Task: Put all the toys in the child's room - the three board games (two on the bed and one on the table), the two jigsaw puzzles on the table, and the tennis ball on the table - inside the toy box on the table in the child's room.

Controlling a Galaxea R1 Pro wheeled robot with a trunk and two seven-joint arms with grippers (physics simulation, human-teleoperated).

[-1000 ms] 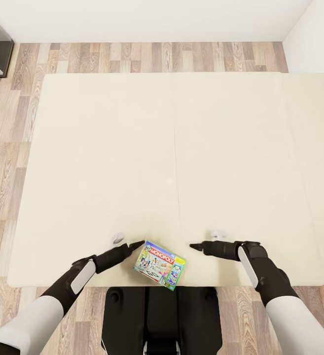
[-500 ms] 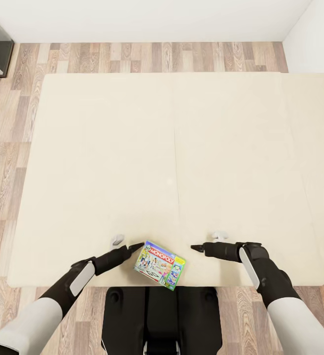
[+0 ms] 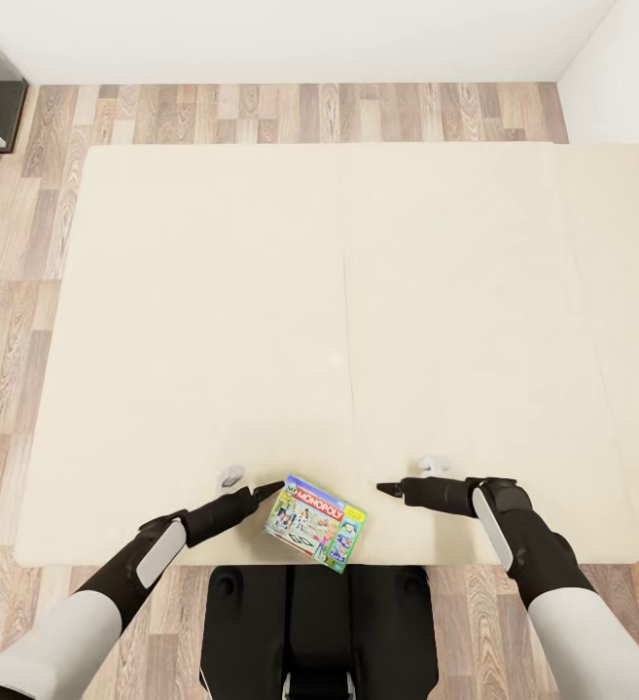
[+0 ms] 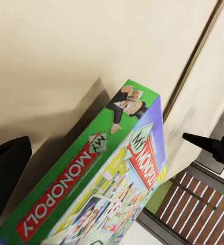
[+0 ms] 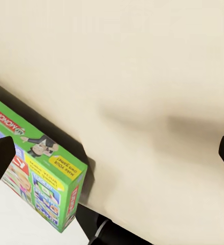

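Green-edged MONOPOLY box (image 3: 315,521) lying on beige bed (image 3: 358,292), between left gripper (image 3: 272,485) and right gripper (image 3: 389,487); both grippers' fingers open.

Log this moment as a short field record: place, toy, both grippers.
place: bed, wood floor around it
toy: Monopoly box lying flat near the bed's near edge
left gripper: low beside the box's left corner, at or just short of it
right gripper: to the box's right, a clear gap between them
held: nothing
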